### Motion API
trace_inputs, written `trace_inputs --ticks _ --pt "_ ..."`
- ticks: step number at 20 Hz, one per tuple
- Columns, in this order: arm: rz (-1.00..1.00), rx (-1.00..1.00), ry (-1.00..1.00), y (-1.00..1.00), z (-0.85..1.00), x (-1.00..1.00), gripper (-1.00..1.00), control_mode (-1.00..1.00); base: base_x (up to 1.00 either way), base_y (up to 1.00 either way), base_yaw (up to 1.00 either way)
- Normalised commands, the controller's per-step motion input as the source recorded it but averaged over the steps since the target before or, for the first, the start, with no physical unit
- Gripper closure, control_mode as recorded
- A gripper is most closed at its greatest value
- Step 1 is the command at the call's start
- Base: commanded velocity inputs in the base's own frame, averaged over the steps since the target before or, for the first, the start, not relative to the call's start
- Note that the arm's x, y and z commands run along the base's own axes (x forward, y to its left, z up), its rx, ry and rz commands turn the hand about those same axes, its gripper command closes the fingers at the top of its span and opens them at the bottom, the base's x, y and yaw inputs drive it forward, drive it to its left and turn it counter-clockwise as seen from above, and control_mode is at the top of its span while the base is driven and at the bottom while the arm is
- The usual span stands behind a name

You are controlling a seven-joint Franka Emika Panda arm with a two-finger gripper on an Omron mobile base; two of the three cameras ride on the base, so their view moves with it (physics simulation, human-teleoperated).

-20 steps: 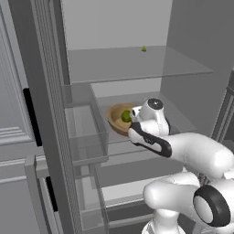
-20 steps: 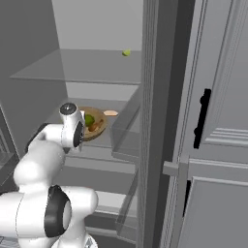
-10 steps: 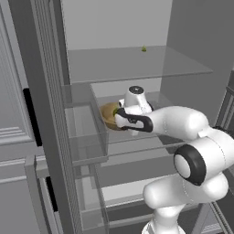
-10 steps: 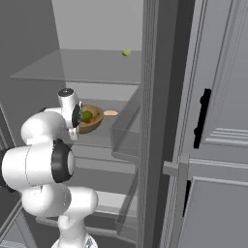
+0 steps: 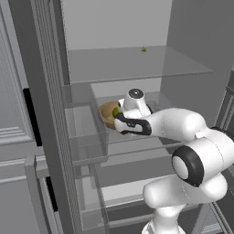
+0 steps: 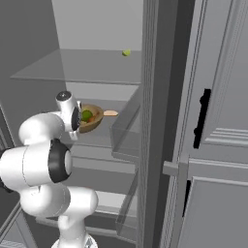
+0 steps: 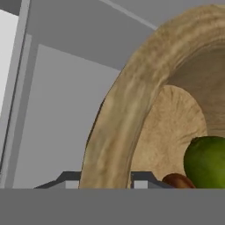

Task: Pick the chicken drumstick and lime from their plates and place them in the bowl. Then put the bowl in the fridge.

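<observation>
The light-brown wooden bowl (image 5: pixel 106 114) (image 6: pixel 94 119) is inside the fridge (image 5: pixel 137 64), just over the middle glass shelf; I cannot tell if it rests on it. In it lie the green lime (image 6: pixel 86 115) (image 7: pixel 206 160) and the chicken drumstick (image 6: pixel 110 113); a separate pale thing lies on the shelf beyond the far rim. My gripper (image 5: pixel 118 119) (image 6: pixel 79 119) is shut on the bowl's near rim. In the hand view the rim (image 7: pixel 114 132) runs down between my fingertips (image 7: pixel 67 182). The plates are out of view.
A small green item (image 5: pixel 143 48) (image 6: pixel 126 52) lies on the upper glass shelf. The open fridge door with clear bins (image 5: pixel 84 137) stands at the left of the left base view. White cabinet fronts (image 6: pixel 218 121) with a dark handle flank the fridge.
The arm has stretched further into the fridge, carrying the bowl deeper and toward the door side of the shelf. The grip on the rim has held.
</observation>
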Motion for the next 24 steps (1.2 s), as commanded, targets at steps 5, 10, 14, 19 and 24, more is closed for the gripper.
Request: trace_inputs --ticks 5,10,14,19,24 --pt "0.00 0.00 -0.12 0.00 -0.01 -0.15 -1.00 -1.00 0.00 0.00 0.00" --pt "0.00 0.00 -0.27 0.00 0.00 -0.30 -1.00 -1.00 0.00 0.00 0.00" --pt "0.00 0.01 -0.15 0.00 0.12 -0.43 -1.00 -1.00 0.00 0.00 0.00" --pt "0.00 0.06 -0.02 0.00 0.59 -0.55 -1.00 -1.00 0.00 0.00 0.00" --pt "-0.04 0.14 -0.01 -0.26 0.71 -0.97 -1.00 -1.00 0.00 0.00 0.00"
